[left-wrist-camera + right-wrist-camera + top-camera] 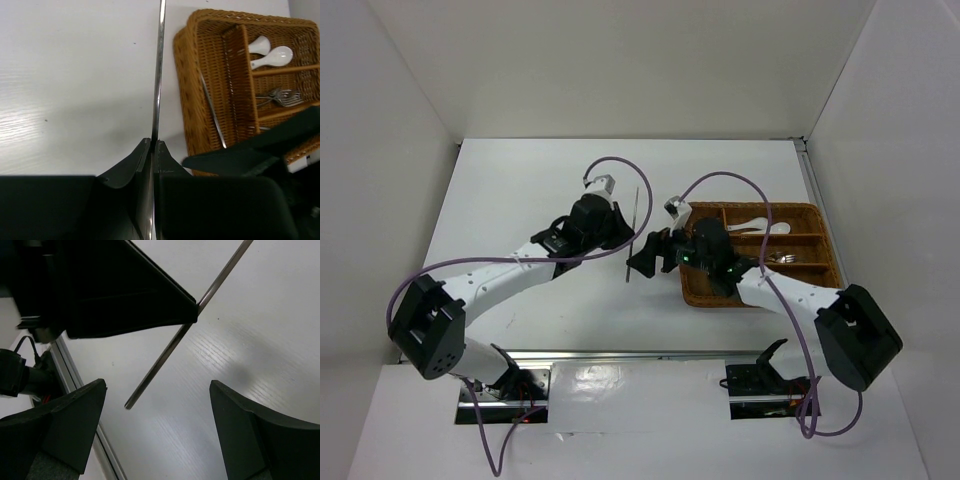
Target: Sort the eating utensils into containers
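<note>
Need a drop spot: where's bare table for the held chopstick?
Bare: the white table left of and beyond the left hand, up to the back wall. Crowded: between the chopstick and wicker tray, where the right hand sits open.

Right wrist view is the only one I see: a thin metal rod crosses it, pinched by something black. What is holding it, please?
Observer: The left claw, shut on a metal chopstick.
Operator: Where is the tray from it?
Observer: The wicker tray lies just right of that chopstick.
Operator: Is any chopstick sorted already?
Observer: Yes, a second chopstick lies in the tray's long section.
</note>
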Tool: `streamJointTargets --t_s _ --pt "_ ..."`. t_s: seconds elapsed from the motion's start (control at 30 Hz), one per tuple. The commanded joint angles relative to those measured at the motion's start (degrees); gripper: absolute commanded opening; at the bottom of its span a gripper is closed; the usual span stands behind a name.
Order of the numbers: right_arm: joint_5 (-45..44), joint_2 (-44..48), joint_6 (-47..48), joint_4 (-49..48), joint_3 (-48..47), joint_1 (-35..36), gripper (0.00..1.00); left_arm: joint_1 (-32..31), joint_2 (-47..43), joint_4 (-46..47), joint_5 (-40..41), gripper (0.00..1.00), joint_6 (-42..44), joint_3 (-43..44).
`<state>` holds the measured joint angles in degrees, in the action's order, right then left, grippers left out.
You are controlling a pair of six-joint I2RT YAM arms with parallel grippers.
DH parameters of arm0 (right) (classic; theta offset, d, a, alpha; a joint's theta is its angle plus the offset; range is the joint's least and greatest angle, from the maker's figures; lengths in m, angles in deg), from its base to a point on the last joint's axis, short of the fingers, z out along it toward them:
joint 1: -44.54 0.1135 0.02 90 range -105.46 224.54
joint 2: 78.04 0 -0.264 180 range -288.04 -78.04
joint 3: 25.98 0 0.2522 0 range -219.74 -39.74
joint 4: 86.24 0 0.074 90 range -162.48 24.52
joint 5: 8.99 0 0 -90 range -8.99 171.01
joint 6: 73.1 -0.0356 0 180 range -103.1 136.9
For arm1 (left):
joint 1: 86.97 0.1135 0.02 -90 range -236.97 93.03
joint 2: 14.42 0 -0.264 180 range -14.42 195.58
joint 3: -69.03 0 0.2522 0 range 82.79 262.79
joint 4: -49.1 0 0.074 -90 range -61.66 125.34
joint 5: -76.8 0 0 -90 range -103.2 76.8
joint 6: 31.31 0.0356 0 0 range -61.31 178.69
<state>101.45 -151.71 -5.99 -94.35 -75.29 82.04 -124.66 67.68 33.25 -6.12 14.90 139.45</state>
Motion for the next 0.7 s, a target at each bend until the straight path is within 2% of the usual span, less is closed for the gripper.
streamJointTargets --t_s 0.0,0.17,0.23,0.3,0.33,0.43,0.47,0.57,0.6,0.67 --pt "0.3 -2.6 0.3 -5.6 -0.3 0.6 0.92 -1.8 -2.2 5.1 0.2 0.16 -2.9 0.0" --pt "-1.3 -5.6 0.3 -5.6 -1.4 1.1 0.90 -3.6 -2.2 6.3 0.2 0.16 -3.4 0.0" --pt "-1.9 -6.4 -0.3 -5.6 -1.4 1.1 0.83 -4.1 -2.2 6.9 -0.4 0.16 -3.4 0.0" --pt "-3.0 -6.4 -0.8 -6.1 -1.4 1.1 0.71 -4.8 -2.2 6.9 -0.4 0.16 -3.4 0.0" --pt "-3.7 -6.4 -0.8 -6.1 -1.4 1.1 0.55 -4.8 -2.2 6.9 -0.4 0.16 -3.4 0.0" --pt "-8.0 -5.8 -2.5 -3.1 -2.0 1.1 0.31 -5.5 -1.7 6.4 0.2 0.16 -3.9 0.0" --pt "-11.7 -5.8 -3.9 -2.0 -2.0 1.1 0.19 -5.5 -1.1 5.8 0.7 0.17 -3.4 0.0" --pt "-17.9 -4.1 -6.1 4.4 -3.6 1.1 0.08 -5.5 -1.1 3.9 5.4 0.22 -2.8 0.0" --pt "-21.6 -3.3 -6.8 6.6 -4.5 1.1 0.04 -5.5 -1.7 2.9 7.1 0.31 -2.3 0.0" --pt "-27.7 -2.7 -7.4 14.1 -7.2 1.1 0.01 -5.5 -3.3 -0.3 13.3 0.41 -0.2 0.0"
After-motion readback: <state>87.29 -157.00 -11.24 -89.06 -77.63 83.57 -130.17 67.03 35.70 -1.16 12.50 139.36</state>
